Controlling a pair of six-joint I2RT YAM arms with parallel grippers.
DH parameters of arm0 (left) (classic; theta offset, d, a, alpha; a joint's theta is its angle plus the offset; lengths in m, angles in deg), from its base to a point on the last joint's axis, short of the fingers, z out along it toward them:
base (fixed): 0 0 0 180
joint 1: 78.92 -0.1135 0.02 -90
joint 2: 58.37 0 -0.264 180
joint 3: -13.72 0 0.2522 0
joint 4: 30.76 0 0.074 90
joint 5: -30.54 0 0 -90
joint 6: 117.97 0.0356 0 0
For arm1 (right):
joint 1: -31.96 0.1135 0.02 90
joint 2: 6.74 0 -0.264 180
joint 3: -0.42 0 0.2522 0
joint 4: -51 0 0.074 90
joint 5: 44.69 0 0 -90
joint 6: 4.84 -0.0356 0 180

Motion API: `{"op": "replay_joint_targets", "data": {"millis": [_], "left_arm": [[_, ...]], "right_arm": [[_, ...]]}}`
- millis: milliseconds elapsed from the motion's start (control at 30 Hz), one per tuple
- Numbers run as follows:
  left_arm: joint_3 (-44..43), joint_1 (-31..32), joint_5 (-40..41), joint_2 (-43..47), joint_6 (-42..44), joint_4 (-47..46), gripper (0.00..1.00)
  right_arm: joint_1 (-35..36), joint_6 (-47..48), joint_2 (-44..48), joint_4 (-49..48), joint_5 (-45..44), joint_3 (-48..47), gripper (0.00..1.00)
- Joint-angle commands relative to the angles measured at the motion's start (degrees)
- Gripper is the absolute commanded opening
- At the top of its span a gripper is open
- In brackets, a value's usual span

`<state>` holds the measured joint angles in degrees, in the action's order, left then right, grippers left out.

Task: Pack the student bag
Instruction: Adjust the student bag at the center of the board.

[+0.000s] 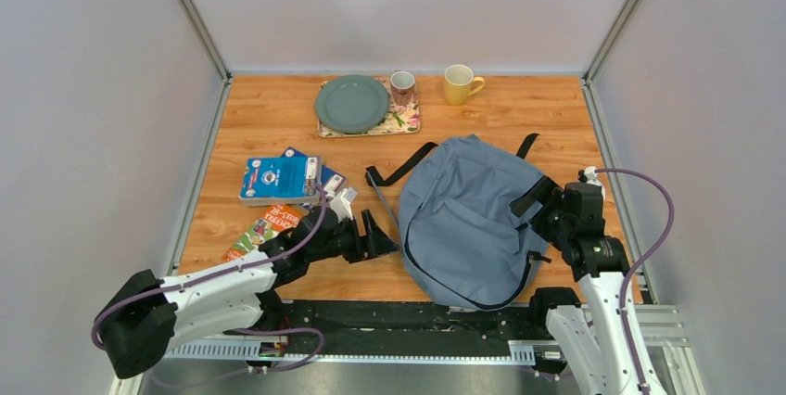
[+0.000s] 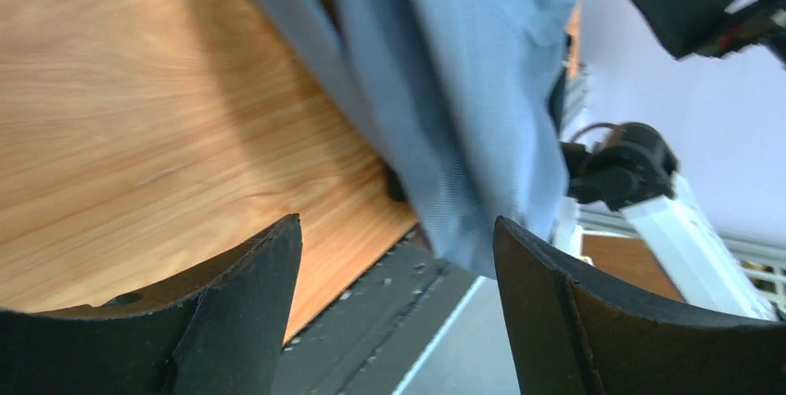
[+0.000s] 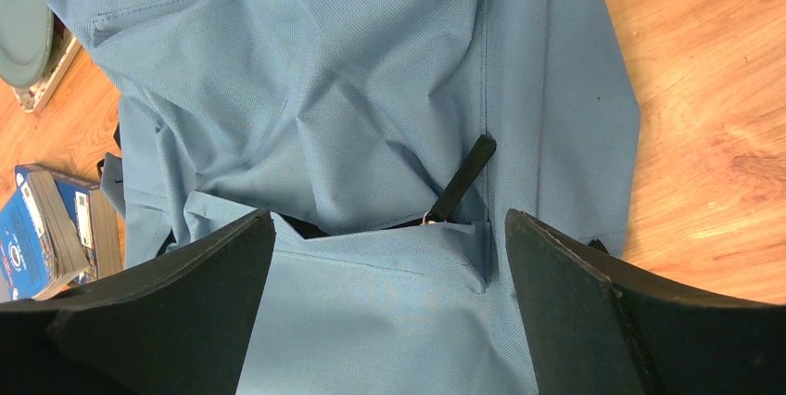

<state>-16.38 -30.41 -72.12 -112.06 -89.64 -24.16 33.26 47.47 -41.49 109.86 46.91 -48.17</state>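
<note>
The grey-blue student bag (image 1: 468,214) lies flat in the middle of the table, black straps trailing at its far side. It also shows in the left wrist view (image 2: 445,89) and in the right wrist view (image 3: 371,117), where a black zipper pull (image 3: 463,177) sits at a pocket opening. My left gripper (image 1: 382,235) is open and empty just left of the bag's left edge. My right gripper (image 1: 539,212) is open and empty over the bag's right side. A stack of blue books (image 1: 281,179) and a colourful book (image 1: 264,231) lie to the left.
A teal plate (image 1: 351,103) and a patterned mug (image 1: 402,87) stand on a floral tray (image 1: 408,122) at the back. A yellow mug (image 1: 459,83) stands to its right. Walls close in left, right and back.
</note>
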Motion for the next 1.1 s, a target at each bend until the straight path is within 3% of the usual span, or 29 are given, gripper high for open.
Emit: {"op": "replay_joint_targets", "data": {"millis": [0,167,333,533,800,833,867,933,967,1033,1067], "left_arm": [[-3.2,3.2,0.2,-1.4,-4.8,-10.2,0.83],[-4.1,5.3,2.0,-6.7,-5.8,-9.3,0.83],[-2.5,6.3,2.3,-12.8,-8.5,-19.2,0.83],[-9.1,7.6,-2.5,-24.7,-7.5,-26.7,0.84],[-13.2,7.8,-5.2,-32.6,-7.4,-29.4,0.84],[-13.8,7.8,-5.9,-33.7,-7.1,-29.1,0.79],[-15.0,7.9,-6.7,-34.4,-5.8,-29.3,0.50],[-16.3,7.8,-10.6,-35.9,-4.6,-31.1,0.28],[-17.7,7.8,-12.0,-36.1,-2.9,-31.5,0.11],[-19.3,7.8,-16.1,-35.7,-1.0,-31.5,0.00],[-20.8,7.8,-16.6,-34.9,2.0,-30.0,0.00]], "right_arm": [[-0.3,1.2,0.2,-2.0,0.4,-0.9,0.98],[-0.2,1.3,0.3,-1.9,0.7,-1.2,0.98],[-0.3,1.2,0.5,-2.3,0.9,-0.8,0.98],[-0.2,1.2,-0.5,-3.4,1.6,0.6,0.98],[-0.2,1.2,0.0,-3.6,2.6,1.2,0.98],[-0.3,1.3,0.1,-3.6,2.6,1.2,0.98],[-0.3,1.3,0.1,-3.6,2.6,0.9,0.98],[-0.2,1.5,0.1,-3.2,2.3,0.6,0.98],[-0.2,1.5,0.2,-2.9,1.9,0.3,0.98],[-0.3,1.3,0.6,-2.2,0.6,-0.3,0.98],[-0.2,1.3,1.0,-2.1,0.4,-0.4,0.98]]}}
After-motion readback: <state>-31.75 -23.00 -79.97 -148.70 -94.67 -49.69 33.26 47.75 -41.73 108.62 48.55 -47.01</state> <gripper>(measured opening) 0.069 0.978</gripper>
